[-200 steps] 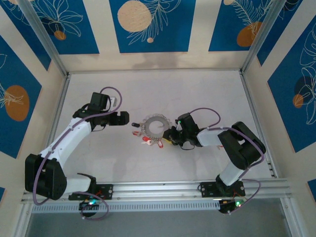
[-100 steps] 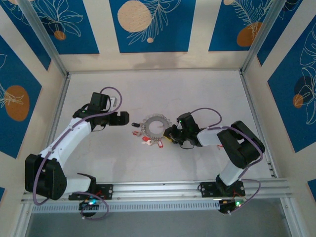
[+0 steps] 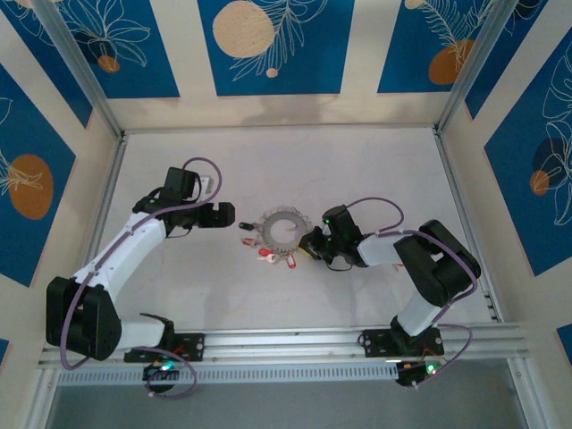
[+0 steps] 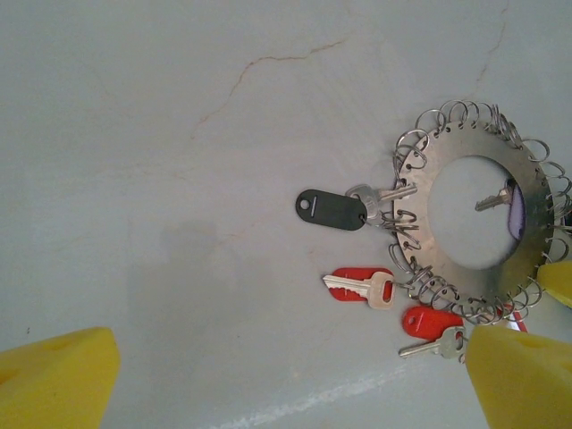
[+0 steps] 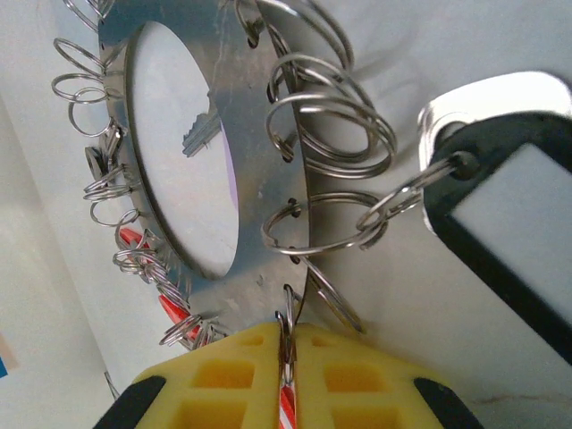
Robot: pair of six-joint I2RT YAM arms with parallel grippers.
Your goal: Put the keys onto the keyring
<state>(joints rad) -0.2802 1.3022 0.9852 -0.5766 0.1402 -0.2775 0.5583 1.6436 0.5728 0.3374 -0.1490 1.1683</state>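
Two grippers flank a flat metal disc (image 3: 284, 217) edged with wire rings, mid-tabletop (image 3: 357, 170). We see the right gripper (image 5: 288, 344) with yellow pads pressed together, pinching one keyring (image 5: 283, 320) at the disc's near-right edge. The left gripper (image 4: 290, 384) hovers to the left, spread wide. A black-headed key (image 4: 331, 210) and red-headed keys (image 4: 362, 284) lie at the disc's left and near rim.

White arms (image 3: 125, 246) bear purple cables (image 3: 202, 161), yellow pincer pads (image 5: 349, 375).
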